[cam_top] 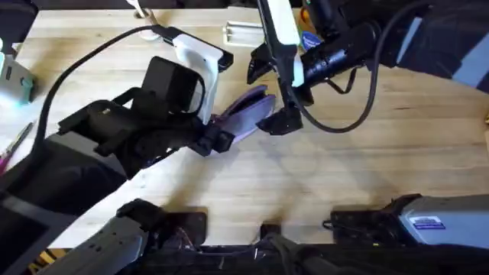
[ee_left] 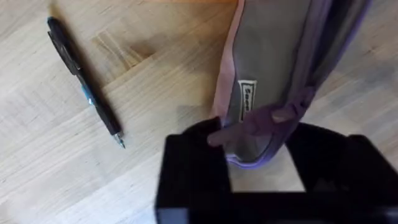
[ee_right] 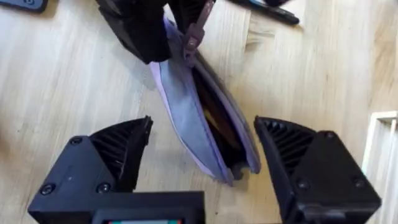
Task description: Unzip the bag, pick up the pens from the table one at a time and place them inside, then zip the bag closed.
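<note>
The lavender bag point(cam_top: 246, 109) lies on the table point(cam_top: 367, 160) at the middle, its zipper parted along the top. My left gripper point(cam_top: 217, 141) is partly open around the bag's near end point(ee_left: 252, 115), next to the zipper tab. In the right wrist view my right gripper point(ee_right: 202, 149) hangs over the bag's far end point(ee_right: 186, 112), open, with one finger on each side and neither touching it. Something orange-brown shows inside the opening point(ee_right: 216, 117). A dark pen point(ee_left: 84, 81) with a blue band lies on the wood beside the bag. Reddish pens point(cam_top: 15, 141) lie at the table's left edge.
A white slatted rack point(cam_top: 243, 32) sits at the back, and a white holder point(cam_top: 200, 53) stands behind the left arm. A teal object point(cam_top: 17, 82) is at the far left. Bare wood stretches to the right of the bag.
</note>
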`<action>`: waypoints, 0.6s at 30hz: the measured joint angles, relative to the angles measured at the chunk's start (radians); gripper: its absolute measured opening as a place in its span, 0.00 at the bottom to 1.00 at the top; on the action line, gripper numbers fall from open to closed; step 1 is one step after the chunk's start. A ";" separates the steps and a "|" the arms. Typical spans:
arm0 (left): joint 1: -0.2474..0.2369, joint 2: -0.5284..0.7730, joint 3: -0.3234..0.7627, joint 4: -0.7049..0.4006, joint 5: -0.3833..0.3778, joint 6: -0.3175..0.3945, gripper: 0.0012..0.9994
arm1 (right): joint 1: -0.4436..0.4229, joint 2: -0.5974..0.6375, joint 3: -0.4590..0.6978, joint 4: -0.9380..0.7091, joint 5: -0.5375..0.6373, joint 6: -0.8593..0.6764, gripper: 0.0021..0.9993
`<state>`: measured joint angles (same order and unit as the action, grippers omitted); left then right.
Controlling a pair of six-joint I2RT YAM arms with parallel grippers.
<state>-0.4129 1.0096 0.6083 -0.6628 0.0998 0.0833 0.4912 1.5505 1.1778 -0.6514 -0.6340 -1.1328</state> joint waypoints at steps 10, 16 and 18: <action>0.000 0.000 0.000 0.001 0.000 -0.004 0.99 | -0.017 0.001 0.000 -0.026 -0.002 0.000 0.99; 0.002 0.000 0.012 -0.039 0.000 0.000 0.99 | -0.017 0.001 0.001 -0.022 0.004 0.003 0.99; 0.003 -0.002 0.038 -0.093 0.000 0.022 0.99 | -0.017 0.001 0.006 -0.023 0.017 0.026 0.99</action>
<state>-0.4102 1.0074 0.6461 -0.7554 0.0997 0.1053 0.4740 1.5517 1.1835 -0.6743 -0.6175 -1.1070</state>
